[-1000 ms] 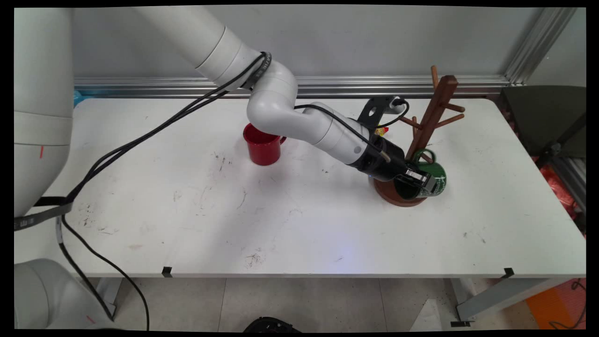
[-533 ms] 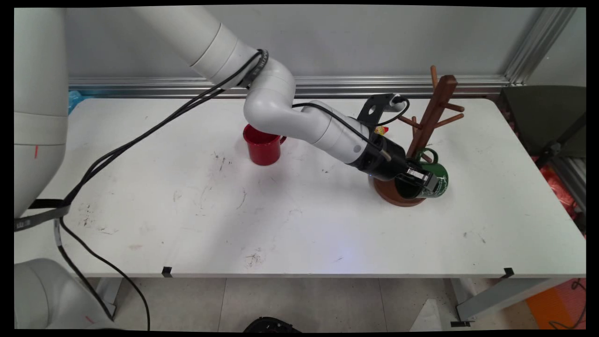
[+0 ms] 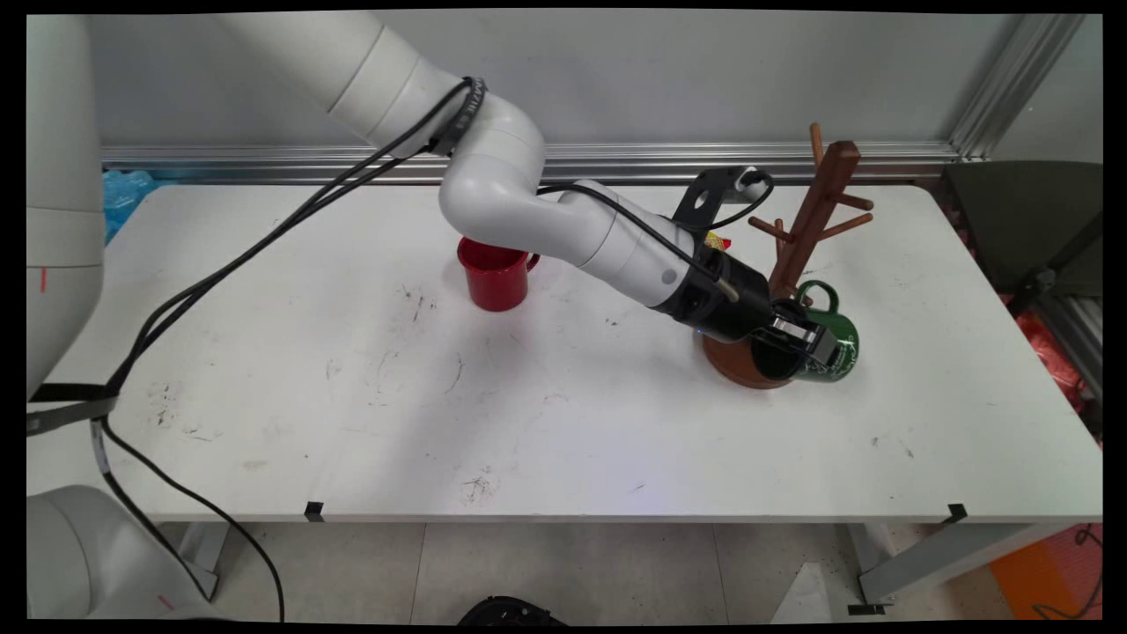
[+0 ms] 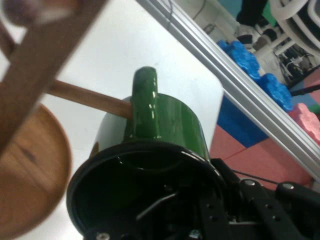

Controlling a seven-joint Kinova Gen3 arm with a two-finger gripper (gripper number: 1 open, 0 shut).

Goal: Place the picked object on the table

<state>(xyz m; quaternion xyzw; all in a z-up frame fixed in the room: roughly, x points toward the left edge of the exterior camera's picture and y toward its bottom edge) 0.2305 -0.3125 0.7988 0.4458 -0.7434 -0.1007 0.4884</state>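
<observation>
We see the tool (image 3: 803,342) clamped on the green mug's (image 3: 832,350) rim, its handle at the wooden rack's (image 3: 810,231) low peg, not yet hanging free.

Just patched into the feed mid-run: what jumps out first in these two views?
The gripper is shut on the rim of a green mug, held on its side at the foot of the wooden mug tree on the table's right. In the hand view, the mug's handle sits against one of the tree's low pegs. A red mug stands alone farther left, behind the arm.
</observation>
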